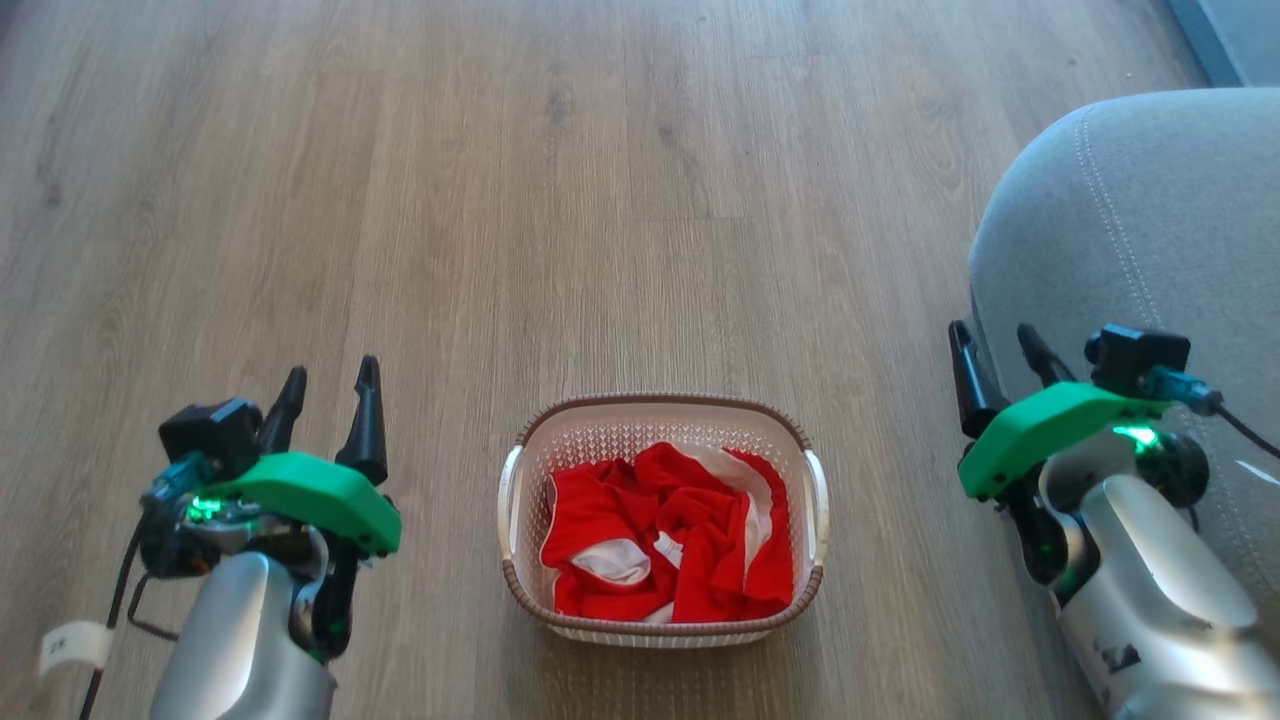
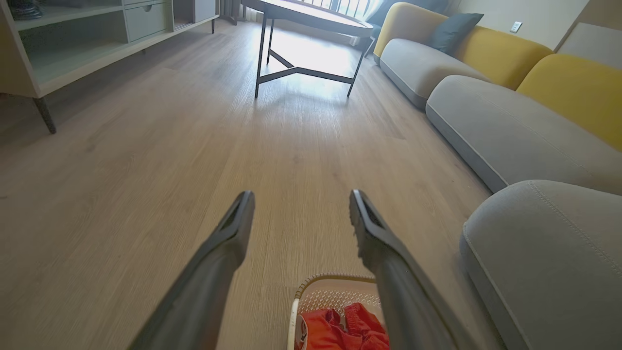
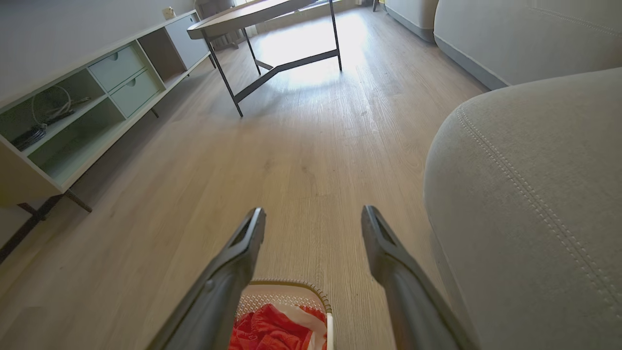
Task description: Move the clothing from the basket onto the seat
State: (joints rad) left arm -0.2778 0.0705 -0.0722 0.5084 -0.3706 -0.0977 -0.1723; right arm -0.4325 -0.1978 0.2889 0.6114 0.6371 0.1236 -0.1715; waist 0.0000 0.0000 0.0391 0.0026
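1. Head view: the clothing [image 1: 690, 540] lies heaped in the basket [image 1: 660, 401], which stands on the floor [image 1: 600, 200] between my left tool [image 1: 332, 368] and my right tool [image 1: 992, 330]. It is inward of each, behind their fingertips, and well apart from both.
2. Long axis: the basket runs crosswise, one handle facing each tool. Neither tool is clearly nearer.
3. Seat [image 1: 1150, 220]: just outboard of the right tool, so I judge that arm better placed for the carry.
4. Pose: both forearms rise from my sides, fingers pointing forward over the floor and aimed past the basket.
5. State: both tools released, fingers spread wide, nothing held.
6. Coming move, as I judge it: swing one tool inward and tip it down onto the red heap.
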